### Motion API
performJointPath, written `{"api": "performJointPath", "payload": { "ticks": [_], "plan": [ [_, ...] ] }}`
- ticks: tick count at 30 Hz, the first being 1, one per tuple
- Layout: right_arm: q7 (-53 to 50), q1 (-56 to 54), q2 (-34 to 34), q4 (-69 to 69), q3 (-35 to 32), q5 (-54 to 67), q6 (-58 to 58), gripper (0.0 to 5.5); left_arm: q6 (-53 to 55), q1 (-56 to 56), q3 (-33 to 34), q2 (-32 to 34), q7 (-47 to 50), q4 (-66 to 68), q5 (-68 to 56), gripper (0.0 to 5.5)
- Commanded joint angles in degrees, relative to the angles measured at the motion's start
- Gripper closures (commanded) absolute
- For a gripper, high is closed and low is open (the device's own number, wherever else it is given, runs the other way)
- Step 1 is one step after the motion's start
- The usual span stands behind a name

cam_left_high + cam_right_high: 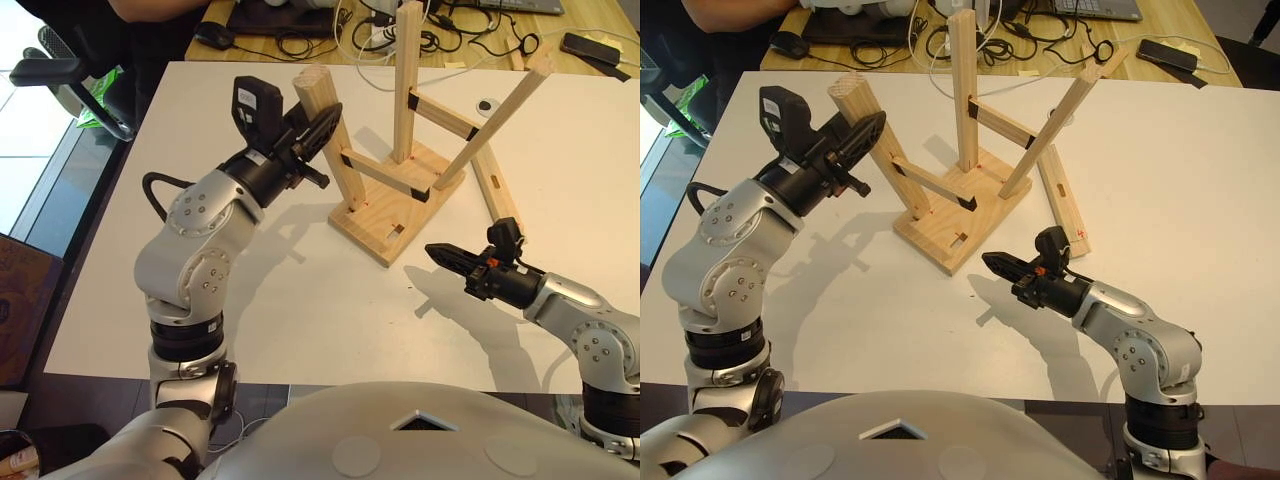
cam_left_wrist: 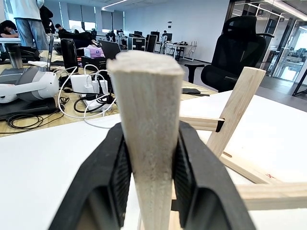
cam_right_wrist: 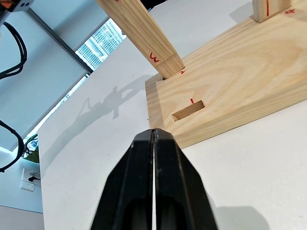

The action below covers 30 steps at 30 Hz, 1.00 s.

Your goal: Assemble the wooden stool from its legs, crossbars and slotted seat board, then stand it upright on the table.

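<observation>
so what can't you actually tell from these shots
How deep the gripped leg sits in the seat board: joint hidden inside its slot, right wrist view.
Its lower part: covered by the left end effector, left wrist view.
Far end of the loose piece: behind the angled leg, right eye view.

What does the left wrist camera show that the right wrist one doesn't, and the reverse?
Left wrist: the left tool clamped on the top of a pale wooden stool leg, a second tilted leg and crossbar beyond. Right wrist: the shut right tool facing an empty slot in the light wooden seat board. Shared: the white table and, apparently, that gripped leg, its foot in a corner slot.
</observation>
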Motion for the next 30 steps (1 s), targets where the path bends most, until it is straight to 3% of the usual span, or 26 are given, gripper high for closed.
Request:
{"api": "performJointPath", "payload": {
  "ticks": [1,30],
  "plan": [
    [-0.17,-0.44,-0.46,0.14,-0.39,0.97,-0.2,5.5,7.59,-0.39,2.01,-0.67,3.03,-0.28,-2.96,4.48],
    [-2.13,-0.44,0.65,0.6,-1.61,5.14,-0.35,5.5,13.63,-2.96,5.3,-1.56,6.74,-2.39,-10.11,4.48]
  ]
}}
